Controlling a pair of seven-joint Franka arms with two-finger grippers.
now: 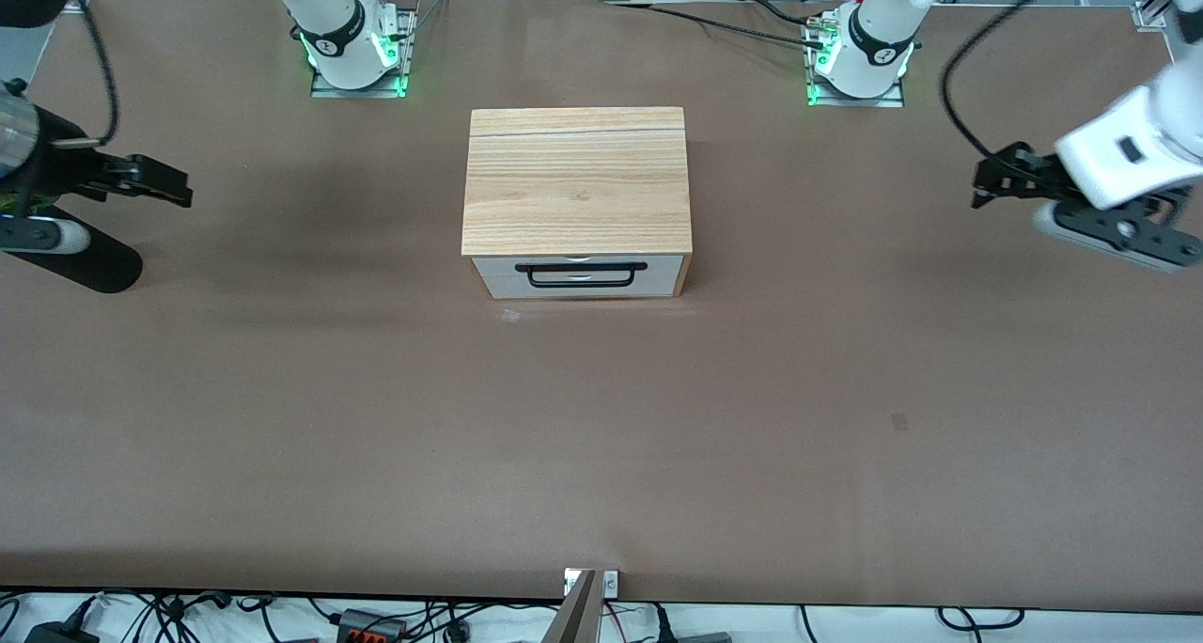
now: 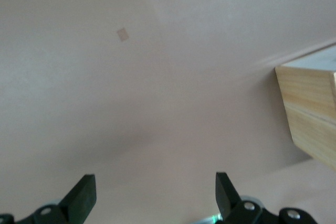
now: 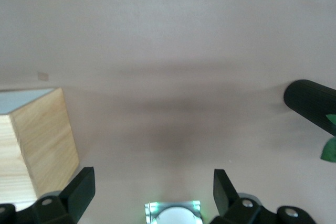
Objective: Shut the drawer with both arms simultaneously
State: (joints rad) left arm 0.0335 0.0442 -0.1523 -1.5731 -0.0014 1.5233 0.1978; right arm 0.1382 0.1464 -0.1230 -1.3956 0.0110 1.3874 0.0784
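Front view: drawer (image 1: 580, 276) seemingly closed; left end effector (image 1: 977, 190) and right end effector (image 1: 183, 192) apart.

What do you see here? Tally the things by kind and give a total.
Cabinet: 1
Drawer with black handle: 1
Gripper: 2, left gripper, right gripper
Table: 1
Total: 5

My two arms: glossy white shells, dark grey joint bands, white bases lit green at the mounting plates. Left hand (image 1: 982, 187): black two-finger unit under a white wrist block, black cable looping above. Right hand (image 1: 179, 190): black, matte, cable trailing. Fingers (image 2: 84, 195) are flat black wedges with silver screws.
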